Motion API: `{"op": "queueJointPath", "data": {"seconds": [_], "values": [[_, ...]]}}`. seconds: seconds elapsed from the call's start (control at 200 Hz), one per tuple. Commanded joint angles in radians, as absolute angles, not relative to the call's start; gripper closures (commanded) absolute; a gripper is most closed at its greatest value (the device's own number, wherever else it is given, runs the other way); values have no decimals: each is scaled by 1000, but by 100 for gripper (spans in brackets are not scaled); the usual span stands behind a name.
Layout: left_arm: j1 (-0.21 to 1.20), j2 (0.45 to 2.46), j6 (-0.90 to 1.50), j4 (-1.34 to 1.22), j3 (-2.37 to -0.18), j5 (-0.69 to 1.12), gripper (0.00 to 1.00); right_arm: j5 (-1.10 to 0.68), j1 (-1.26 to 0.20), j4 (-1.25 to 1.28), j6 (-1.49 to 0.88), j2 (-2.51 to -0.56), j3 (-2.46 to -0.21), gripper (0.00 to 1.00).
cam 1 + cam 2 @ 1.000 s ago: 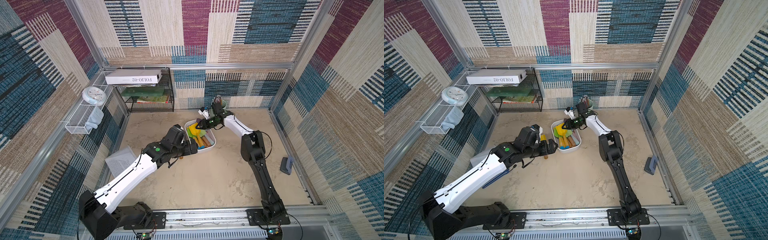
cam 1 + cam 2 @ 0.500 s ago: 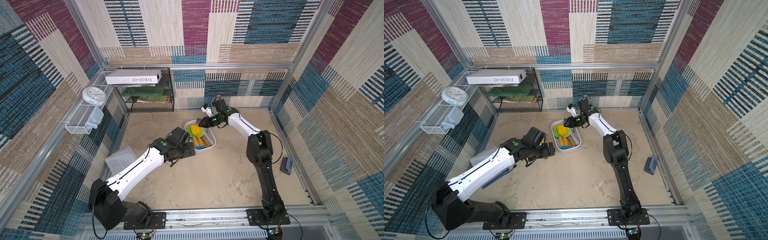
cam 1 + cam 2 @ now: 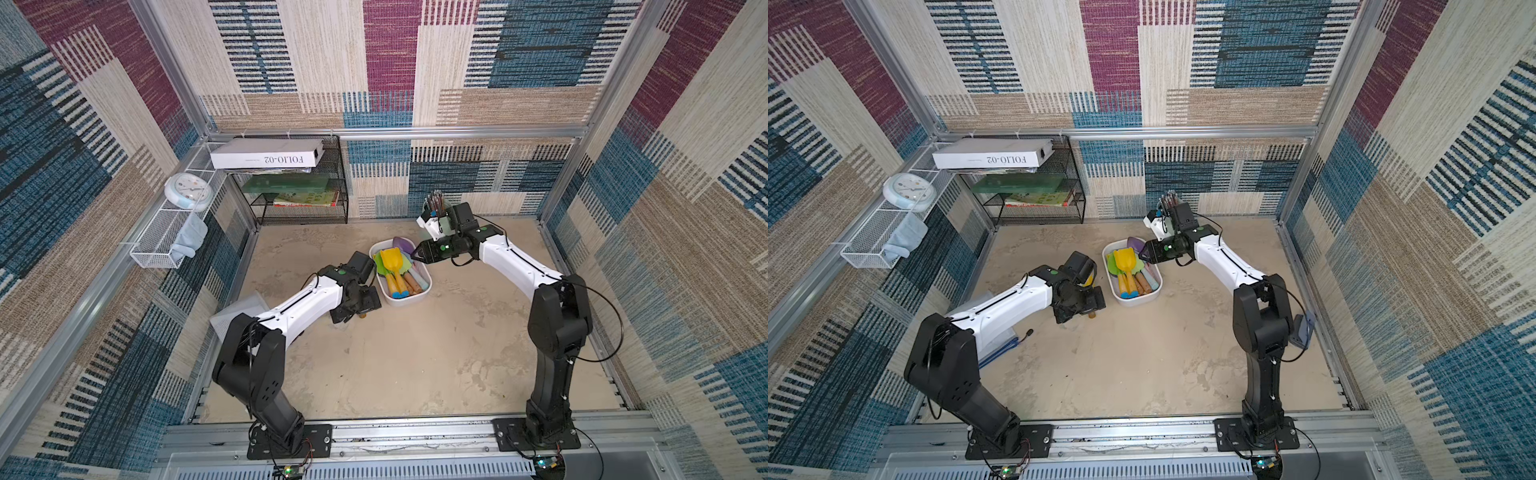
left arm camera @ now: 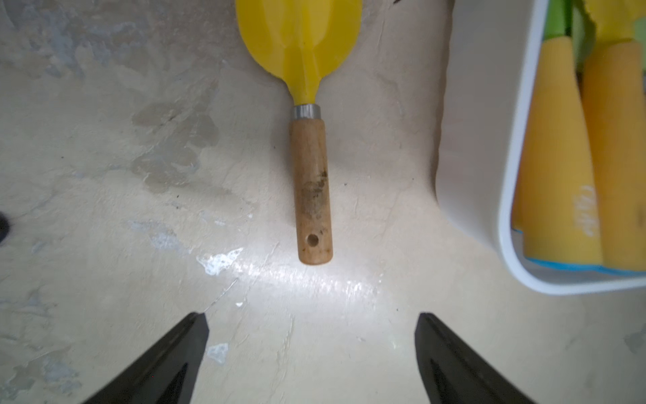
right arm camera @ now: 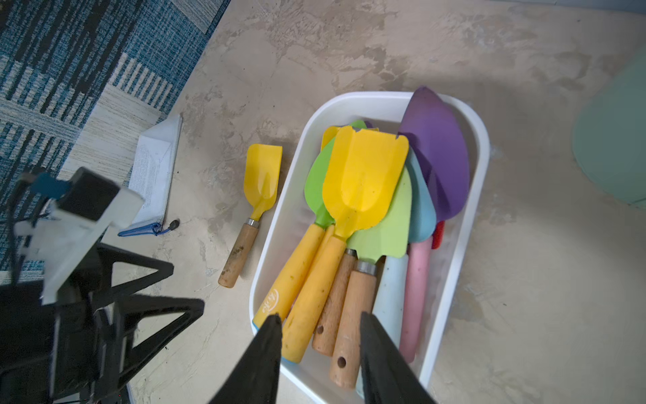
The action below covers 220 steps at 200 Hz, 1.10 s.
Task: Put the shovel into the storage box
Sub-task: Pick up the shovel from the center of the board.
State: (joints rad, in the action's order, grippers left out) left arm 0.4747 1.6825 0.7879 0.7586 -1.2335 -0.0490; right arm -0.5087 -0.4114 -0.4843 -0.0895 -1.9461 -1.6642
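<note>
Yellow shovel [image 4: 309, 185] on table [image 4: 105, 210] beside storage box [image 4: 472, 140], handle short of spread, empty left fingers [image 4: 157, 367], right fingers [image 5: 384, 367] parted over box, whole blade only from right wrist.

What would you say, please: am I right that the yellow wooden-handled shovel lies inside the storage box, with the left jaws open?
Not inside: the left wrist view shows the shovel on the table beside the storage box; left gripper, jaws open.

A clock [image 3: 188, 192] and a pale cloth [image 3: 189, 237] lie on the white mesh basket [image 3: 152, 252]
</note>
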Motion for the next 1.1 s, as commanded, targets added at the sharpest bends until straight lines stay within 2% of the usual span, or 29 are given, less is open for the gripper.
{"op": "queueJointPath", "data": {"seconds": [0.0, 0.286, 0.576, 0.656, 0.786, 0.892, 0.922, 0.937, 0.977, 1.097], "values": [[459, 1746, 772, 742, -1265, -28, 3, -495, -413, -425, -94, -1901, -1610, 60], [444, 1896, 788, 692, -1323, -20, 11, -482, -413, -403, -92, -1837, -1504, 60], [435, 1943, 801, 680, -1339, -39, 30, -487, -413, -369, -98, -1818, -1436, 61], [430, 1950, 805, 671, -1332, -38, 42, -489, -413, -361, -101, -1816, -1425, 62], [429, 1959, 809, 664, -1324, -38, 44, -493, -413, -352, -109, -1818, -1419, 62], [429, 1961, 808, 662, -1320, -40, 51, -498, -413, -347, -113, -1822, -1420, 62], [429, 1959, 810, 662, -1318, -40, 58, -499, -413, -347, -113, -1822, -1421, 62], [430, 1959, 811, 662, -1318, -39, 66, -499, -413, -346, -113, -1822, -1421, 62], [429, 1958, 813, 665, -1316, -43, 79, -499, -412, -346, -115, -1822, -1420, 62], [429, 1948, 818, 664, -1309, -44, 92, -500, -413, -339, -121, -1818, -1412, 62]]}}
